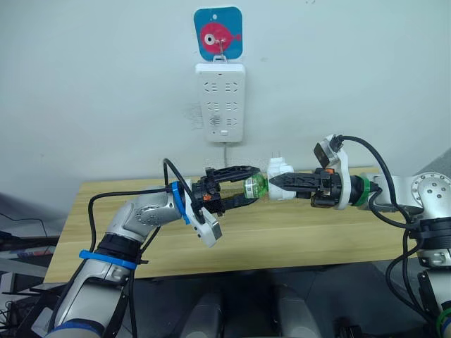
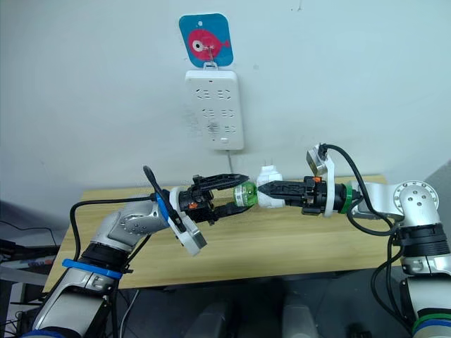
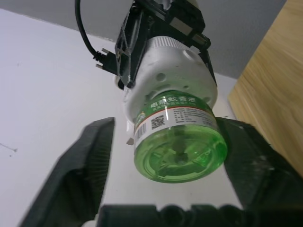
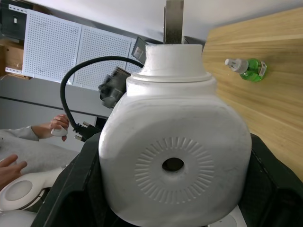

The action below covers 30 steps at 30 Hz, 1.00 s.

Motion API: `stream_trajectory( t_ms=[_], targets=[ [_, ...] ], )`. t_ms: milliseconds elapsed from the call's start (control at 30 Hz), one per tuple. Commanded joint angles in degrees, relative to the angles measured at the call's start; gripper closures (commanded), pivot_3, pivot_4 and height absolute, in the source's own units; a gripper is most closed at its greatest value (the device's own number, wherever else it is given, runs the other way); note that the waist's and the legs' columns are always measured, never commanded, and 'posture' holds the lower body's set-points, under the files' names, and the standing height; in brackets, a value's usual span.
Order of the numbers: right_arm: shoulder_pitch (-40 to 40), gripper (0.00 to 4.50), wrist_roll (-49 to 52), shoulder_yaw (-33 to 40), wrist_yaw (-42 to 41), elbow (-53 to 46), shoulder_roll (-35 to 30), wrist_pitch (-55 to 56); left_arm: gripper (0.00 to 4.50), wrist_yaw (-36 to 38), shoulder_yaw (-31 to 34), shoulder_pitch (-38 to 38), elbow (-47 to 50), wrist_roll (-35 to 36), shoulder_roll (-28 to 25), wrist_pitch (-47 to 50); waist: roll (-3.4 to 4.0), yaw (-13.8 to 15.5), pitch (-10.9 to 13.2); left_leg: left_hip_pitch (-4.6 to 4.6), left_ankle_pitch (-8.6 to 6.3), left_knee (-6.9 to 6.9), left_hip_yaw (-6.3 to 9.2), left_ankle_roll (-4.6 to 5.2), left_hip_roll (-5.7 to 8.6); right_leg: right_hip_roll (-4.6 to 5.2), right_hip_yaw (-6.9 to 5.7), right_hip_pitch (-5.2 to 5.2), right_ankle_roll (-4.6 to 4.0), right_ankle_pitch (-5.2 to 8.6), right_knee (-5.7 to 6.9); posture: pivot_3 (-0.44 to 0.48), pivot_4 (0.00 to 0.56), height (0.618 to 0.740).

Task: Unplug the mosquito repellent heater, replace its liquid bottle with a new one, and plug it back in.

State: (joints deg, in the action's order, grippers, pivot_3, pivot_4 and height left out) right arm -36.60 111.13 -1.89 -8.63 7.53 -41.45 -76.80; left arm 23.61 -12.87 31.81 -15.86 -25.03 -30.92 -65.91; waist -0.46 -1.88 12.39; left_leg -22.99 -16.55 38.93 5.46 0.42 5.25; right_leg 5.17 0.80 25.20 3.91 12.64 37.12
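1. Heater (image 1: 280, 171) is unplugged, held in mid-air above the wooden table (image 1: 296, 239), below the wall power strip (image 1: 221, 101). R gripper (image 1: 276, 182) is clamped on its white body, vent hole facing the R wrist cam.
2. Green liquid bottle (image 3: 177, 142) sits screwed into the heater, base toward the L gripper (image 1: 252, 185).
3. L fingers (image 3: 83, 165) are spread, one each side of the bottle, w/ a gap showing on at least one side – not gripping yet.
4. Step looks like bottle removal: centre L jaws on the label band, close firmly, then twist along the bottle axis while R holds steady.
5. Avoid squeezing too close to the base, likely to slip.
6. Spare bottle (image 4: 247, 68) stands on the table, well apart.
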Motion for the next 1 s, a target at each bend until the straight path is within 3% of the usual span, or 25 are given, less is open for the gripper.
stream_trajectory(
  t_ms=[33,167,267,333,433,533,633,700,733,1000],
  targets=[
    [0.02,1.50,1.87,0.69,-0.73,-2.36,-0.14,0.01,2.24,-0.95,-0.82,0.89,0.90,1.64,-0.60,-1.33,0.00,-0.01,0.00,0.00,0.00,0.00,0.00,0.00,0.00,0.00,0.00,0.00,0.00,0.00,0.00,-0.102,0.201,0.740],
    [0.09,1.50,1.87,0.64,-0.85,-2.52,-0.46,0.01,2.24,-0.34,-1.95,1.48,1.13,4.91,-0.66,-0.01,0.00,-0.01,0.00,0.00,0.00,0.00,0.00,0.00,0.00,0.00,0.00,0.00,0.00,0.00,-0.01,-0.106,0.200,0.740],
    [0.16,1.50,-0.05,0.44,-2.43,-3.71,-1.66,-1.03,2.24,7.63,-8.66,1.67,4.64,19.60,-2.51,6.15,0.00,-0.03,0.00,-0.01,0.00,0.01,0.02,0.00,0.00,0.00,0.00,0.00,0.00,0.00,0.00,-0.099,0.203,0.740],
    [0.64,1.50,-2.19,0.66,-4.74,-4.29,-2.48,-2.12,2.24,15.39,-12.04,1.53,8.45,30.98,-2.92,16.11,0.00,0.00,0.00,-0.01,0.00,0.02,0.05,0.00,0.00,0.00,0.00,0.00,0.00,0.00,0.00,-0.093,0.205,0.740],
    [2.04,1.50,-7.28,1.28,-10.35,-5.95,-3.82,-4.09,2.24,24.94,-12.94,1.81,18.08,50.96,-4.10,44.33,0.00,0.00,0.00,-0.04,0.00,0.04,0.11,0.00,0.01,0.00,-0.02,-0.02,0.00,0.00,-0.01,-0.089,0.206,0.740],
    [2.35,1.50,-11.09,1.85,-15.63,-6.61,-4.79,-5.50,2.24,26.71,-9.74,4.03,25.64,74.05,-8.09,77.28,0.00,-0.55,0.00,-0.04,-0.10,0.06,0.17,0.18,0.01,-0.05,-0.02,0.00,0.00,0.00,0.02,-0.087,0.206,0.740],
    [1.84,1.50,-14.12,2.07,-19.82,-7.02,-5.15,-6.28,2.24,25.96,-5.62,6.65,24.24,103.91,-14.08,108.99,0.00,-1.43,0.00,-0.02,-0.12,0.07,0.31,0.23,-0.03,-0.13,-0.10,0.00,0.01,0.01,0.11,-0.083,0.205,0.740],
    [1.63,1.50,-16.61,1.96,-21.91,-7.62,-4.93,-6.25,2.24,23.78,-3.52,7.52,17.74,120.59,-15.93,123.08,0.00,-1.97,0.00,0.04,-0.12,0.05,0.36,0.22,-0.04,-0.23,-0.17,0.01,0.02,0.02,0.15,-0.088,0.205,0.740],
    [1.56,1.50,-17.47,1.87,-22.52,-7.67,-4.72,-6.19,2.24,22.36,-2.62,7.31,14.69,123.92,-15.62,126.52,0.01,-2.33,0.00,0.07,-0.12,0.05,0.36,0.22,-0.02,-0.26,-0.25,0.00,0.03,0.03,0.18,-0.091,0.207,0.740],
    [0.82,1.50,-21.46,4.93,-21.91,-2.90,-4.15,-5.66,2.24,24.15,5.24,-2.42,13.10,116.80,-17.73,136.79,0.00,-2.91,0.01,0.09,0.01,0.05,0.17,0.00,0.05,-0.38,-0.11,0.07,0.03,0.03,0.19,-0.109,0.214,0.740]
  ],
)
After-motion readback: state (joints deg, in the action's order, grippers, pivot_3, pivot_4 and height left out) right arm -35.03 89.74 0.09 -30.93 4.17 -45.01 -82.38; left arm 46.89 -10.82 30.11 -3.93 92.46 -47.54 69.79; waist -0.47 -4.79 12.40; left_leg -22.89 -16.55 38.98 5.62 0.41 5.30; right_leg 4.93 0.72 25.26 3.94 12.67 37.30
